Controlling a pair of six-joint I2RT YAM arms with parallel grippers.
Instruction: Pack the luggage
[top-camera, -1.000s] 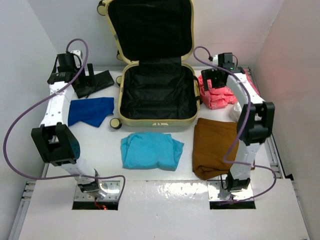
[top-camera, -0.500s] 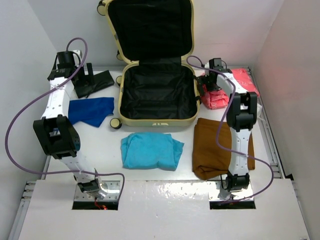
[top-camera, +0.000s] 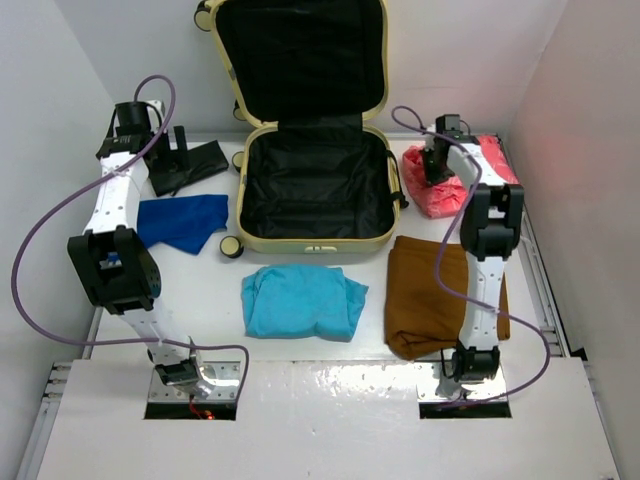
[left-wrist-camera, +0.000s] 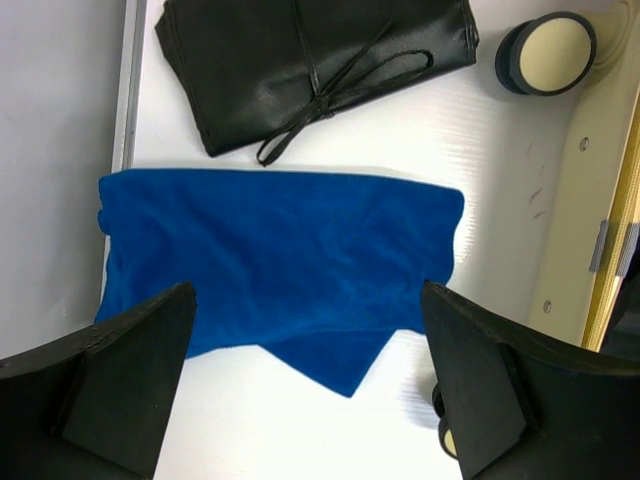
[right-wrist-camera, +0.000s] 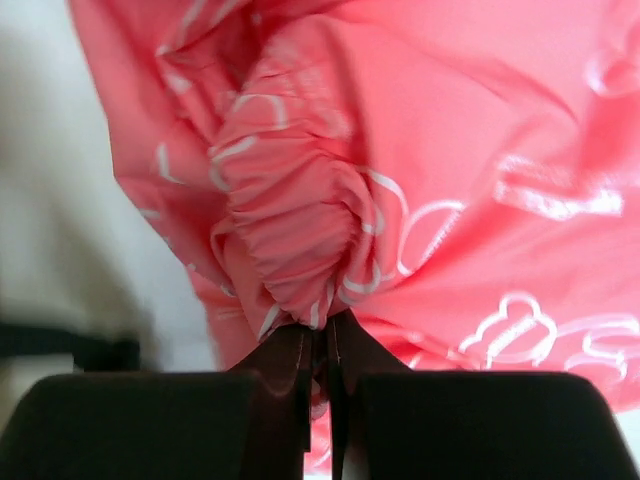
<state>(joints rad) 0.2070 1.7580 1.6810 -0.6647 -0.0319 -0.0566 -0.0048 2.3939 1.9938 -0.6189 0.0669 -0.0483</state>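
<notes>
A robot lab test cell: plain white panels (top-camera: 60, 90) box in a white desk (top-camera: 200, 290) on three sides. Two arms (top-camera: 110, 210) are bolted to metal plates (top-camera: 222, 375) at the bottom of the frame. Purple cables (top-camera: 155, 77) loop loose, and aluminium rails (top-camera: 547, 300) run along the desk's right edge.

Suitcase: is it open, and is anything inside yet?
The luggage is open and empty: its lid stands up behind, and only bare black lining shows inside.
</notes>
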